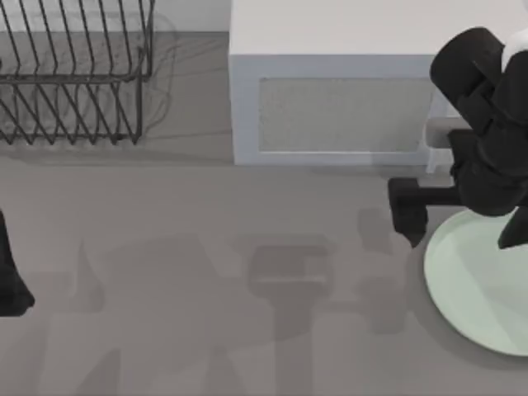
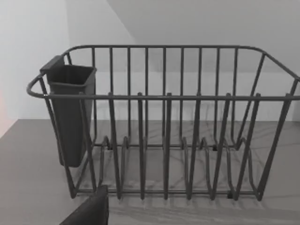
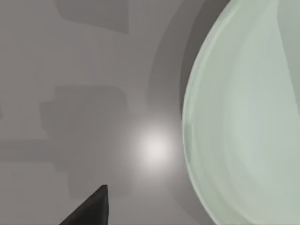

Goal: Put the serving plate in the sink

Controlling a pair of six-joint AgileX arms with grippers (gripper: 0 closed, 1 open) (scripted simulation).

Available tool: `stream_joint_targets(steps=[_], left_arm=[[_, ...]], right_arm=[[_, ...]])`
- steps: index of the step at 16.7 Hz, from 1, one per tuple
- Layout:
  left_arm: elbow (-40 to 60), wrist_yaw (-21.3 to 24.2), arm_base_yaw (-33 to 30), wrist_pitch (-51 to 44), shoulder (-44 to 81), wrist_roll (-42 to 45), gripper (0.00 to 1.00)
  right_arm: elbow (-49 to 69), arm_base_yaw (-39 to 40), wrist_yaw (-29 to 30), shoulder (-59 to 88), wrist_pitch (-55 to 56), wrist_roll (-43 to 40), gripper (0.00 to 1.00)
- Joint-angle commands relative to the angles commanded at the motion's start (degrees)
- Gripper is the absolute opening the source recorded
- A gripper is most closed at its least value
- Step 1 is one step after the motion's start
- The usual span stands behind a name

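Mint-green serving plate (image 1: 483, 285) lies flat under right gripper (image 1: 412, 210); gripper state unclear

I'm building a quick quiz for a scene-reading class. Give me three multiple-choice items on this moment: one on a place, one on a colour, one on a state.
1. Where on the table does the serving plate lie in the top view?
A. right side
B. left side
C. inside the dish rack

2. What colour is the serving plate?
A. dark red
B. pale mint green
C. black

3. How does the serving plate stand?
A. upright in the dish rack's slots
B. leaning on the microwave
C. flat on the table

Answers:
1. A: in the top view it lies at the table's right side, in front of the microwave, with the right arm over its far edge.
2. B: the right wrist view shows its smooth pale green surface.
3. C: it lies flat on the table, while the dish rack holds no plate.
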Motion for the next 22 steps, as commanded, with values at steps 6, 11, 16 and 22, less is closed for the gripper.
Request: stream_joint_targets(steps=[6, 11, 16, 22], left_arm=[[0.0, 0.0, 0.0, 0.0, 0.0, 0.0, 1.0], [0.0, 0.0, 0.0, 0.0, 0.0, 0.0, 1.0], [0.0, 0.0, 0.0, 0.0, 0.0, 0.0, 1.0], [0.0, 0.0, 0.0, 0.0, 0.0, 0.0, 1.0]], right_arm=[[2.33, 0.76, 0.0, 3.06, -1.9, 0.79, 1.0], [-0.55, 0.53, 0.0, 4.82, 2.44, 0.76, 1.0], [-7.8, 0.79, 0.04, 10.55, 16.65, 0.97, 1.0], [-10.27, 0.91, 0.05, 12.7, 20.33, 1.07, 1.0]])
